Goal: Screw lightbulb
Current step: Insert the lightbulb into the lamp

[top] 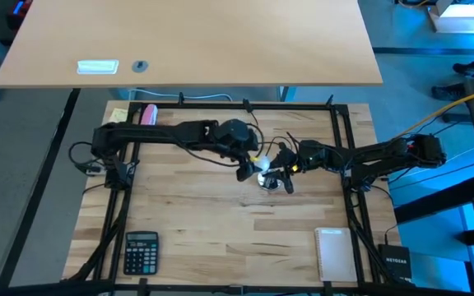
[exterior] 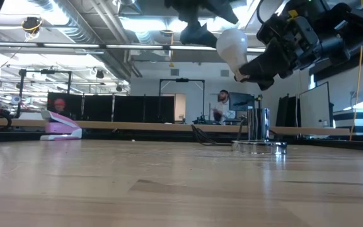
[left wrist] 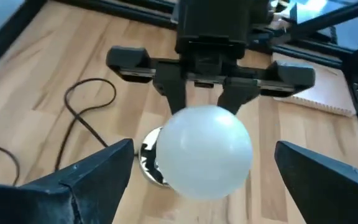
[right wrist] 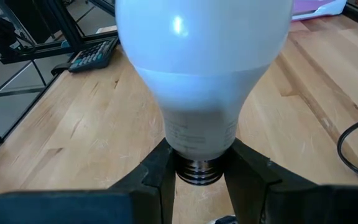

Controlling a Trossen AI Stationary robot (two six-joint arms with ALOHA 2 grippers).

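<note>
The white lightbulb (exterior: 232,45) is held in the air above the table by my right gripper (exterior: 252,74), which is shut on it; it also shows in the right wrist view (right wrist: 204,62). The round silver socket (exterior: 258,133) with its black cord stands upright on the table below, seen in the left wrist view (left wrist: 150,163) under the bulb. My left gripper (left wrist: 204,158) is open, its fingers standing on either side of the bulb's globe without touching it; in the high view (top: 248,170) it faces my right gripper (top: 281,171). My right gripper pinches the bulb's ribbed metal screw base (right wrist: 197,172) between its two fingers. The fingers come from the table's right side, slanting slightly downward, across the bulb's axis. The bulb is lifted clear of the table and the socket, tilted, its globe pointing up and toward my left arm.
A calculator (top: 141,252) lies at the near left and a notebook (top: 336,253) at the near right. A pink-and-white object (top: 146,113) lies at the far left. Black frame rails (top: 340,123) border the table. A person (exterior: 222,104) shows far off in the room.
</note>
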